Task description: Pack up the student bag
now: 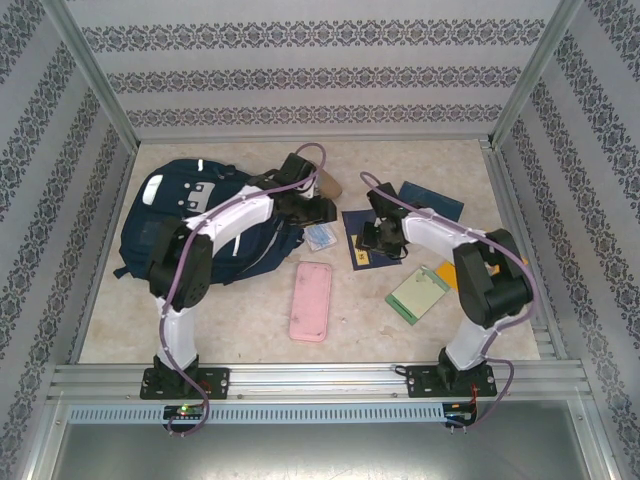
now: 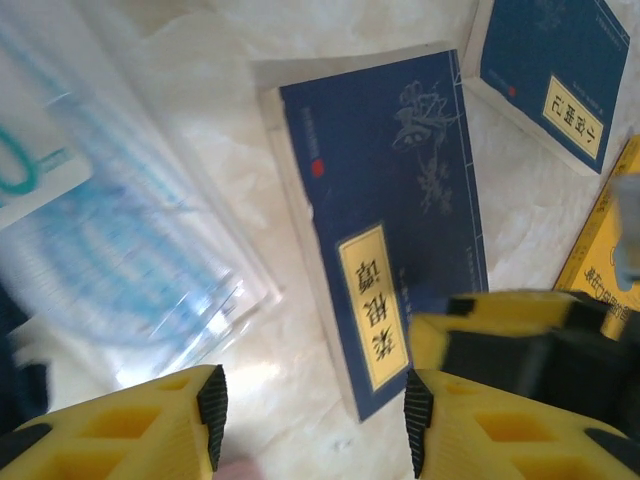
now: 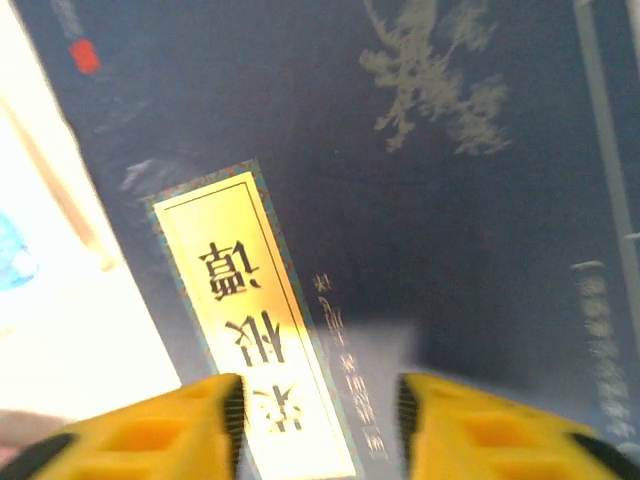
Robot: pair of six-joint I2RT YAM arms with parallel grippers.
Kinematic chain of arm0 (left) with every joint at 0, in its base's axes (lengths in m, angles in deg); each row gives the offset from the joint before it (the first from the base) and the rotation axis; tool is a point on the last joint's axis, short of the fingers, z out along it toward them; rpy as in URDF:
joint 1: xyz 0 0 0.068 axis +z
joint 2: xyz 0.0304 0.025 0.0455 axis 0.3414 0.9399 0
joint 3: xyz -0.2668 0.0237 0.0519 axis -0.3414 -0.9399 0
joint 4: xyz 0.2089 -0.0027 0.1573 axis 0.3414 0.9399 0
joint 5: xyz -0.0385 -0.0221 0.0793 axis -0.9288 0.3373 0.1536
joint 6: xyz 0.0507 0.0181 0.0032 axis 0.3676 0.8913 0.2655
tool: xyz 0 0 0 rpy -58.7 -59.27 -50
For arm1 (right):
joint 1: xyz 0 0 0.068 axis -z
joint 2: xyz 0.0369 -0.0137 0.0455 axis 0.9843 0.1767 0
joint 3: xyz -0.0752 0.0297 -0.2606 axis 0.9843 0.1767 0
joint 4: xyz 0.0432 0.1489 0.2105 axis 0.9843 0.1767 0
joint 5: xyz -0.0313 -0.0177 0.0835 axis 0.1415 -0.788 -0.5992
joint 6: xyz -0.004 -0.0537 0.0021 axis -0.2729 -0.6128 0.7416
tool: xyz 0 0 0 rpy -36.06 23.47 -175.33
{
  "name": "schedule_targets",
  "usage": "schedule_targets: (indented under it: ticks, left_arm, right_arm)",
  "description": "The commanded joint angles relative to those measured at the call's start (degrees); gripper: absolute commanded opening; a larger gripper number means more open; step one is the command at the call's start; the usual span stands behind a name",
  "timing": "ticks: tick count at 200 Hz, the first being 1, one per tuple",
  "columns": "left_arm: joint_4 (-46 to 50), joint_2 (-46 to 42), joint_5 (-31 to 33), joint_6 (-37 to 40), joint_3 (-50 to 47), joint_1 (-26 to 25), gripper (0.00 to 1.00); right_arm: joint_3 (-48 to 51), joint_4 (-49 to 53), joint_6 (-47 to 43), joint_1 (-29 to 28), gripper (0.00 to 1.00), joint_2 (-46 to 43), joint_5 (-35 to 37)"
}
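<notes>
Jaws of both arms gape, the right pair over a dark-blue paperback book [image 3: 450, 220], with the navy fabric backpack [image 1: 147, 240] leftward, nearer the left pair.

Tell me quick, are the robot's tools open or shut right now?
Left tool: open, holding nothing.
Right tool: open over the blue book, holding nothing.

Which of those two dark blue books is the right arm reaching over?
The navy-blue paperback book nearer the middle of the table, directly under the right end effector. The other navy-blue book lies farther back and right, clear of it.
</notes>
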State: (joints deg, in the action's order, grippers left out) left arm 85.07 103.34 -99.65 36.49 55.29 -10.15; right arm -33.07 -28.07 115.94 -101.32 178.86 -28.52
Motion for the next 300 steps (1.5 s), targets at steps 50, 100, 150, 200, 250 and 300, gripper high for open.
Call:
schedule_targets:
  ticks: [50, 100, 150, 200, 250, 300]
  left_arm:
    - [-1.63, 12.54, -0.94, -7.14, 10.52, -4.33, 0.43]
    - [3.71, 17.93, 1.92, -9.31, 14.1, -6.6, 0.4]
    - [9.49, 19.54, 6.4, -8.57, 14.32, -7.11, 0.24]
    - [9.36, 21.21, 5.65, -7.19, 13.85, -7.06, 0.16]
    - [7.11, 21.17, 3.41, -3.71, 12.52, -6.4, 0.14]
    - [5.21, 20.37, 0.02, -0.33, 11.79, -5.88, 0.14]
  right_arm:
    - [-0.05, -2.55, -7.39, 10.66, 0.58, -2.5, -2.35]
    - [-2.06, -3.42, -10.56, 13.93, 0.59, 4.22, -6.44]
    - [-3.3, -4.86, -10.23, 13.38, 0.59, 8.65, -11.54]
    - [-2.57, -7.92, -8.52, 11.41, 0.54, 9.37, -24.94]
    - [3.38, -18.32, -1.68, 13.98, 0.48, 3.11, -42.43]
    - [6.0, -21.77, 0.77, 15.19, 0.42, 0.2, -45.55]
